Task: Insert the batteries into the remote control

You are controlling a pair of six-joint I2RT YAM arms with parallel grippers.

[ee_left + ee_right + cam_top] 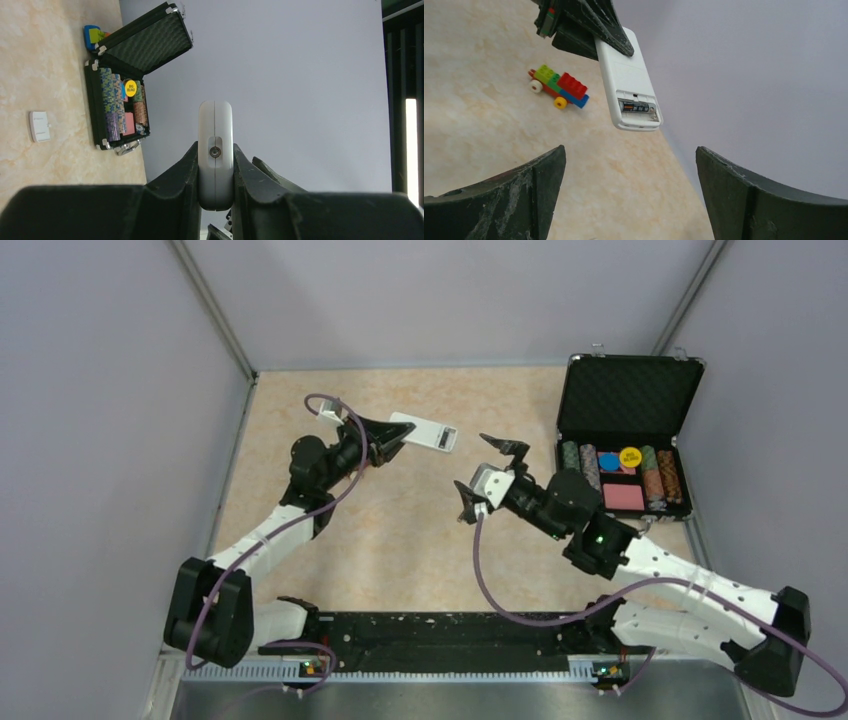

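Note:
My left gripper (397, 439) is shut on the remote control (423, 432), gripping its near end by the two flat faces and holding it above the table. The left wrist view shows the remote (215, 145) edge-on between the closed fingers (187, 170). The right wrist view shows the remote's back (628, 80) with its battery compartment open. A dark battery (635, 106) lies in it; I cannot tell whether a second one is there. My right gripper (487, 476) is open and empty, to the right of the remote and apart from it; it also shows in the right wrist view (630, 150).
An open black case (628, 390) of poker chips stands at the right. A colourful toy-brick train (558, 88) sits on the table under my left gripper. A small white flat piece (39, 126) lies on the table near the case. Grey walls enclose the table.

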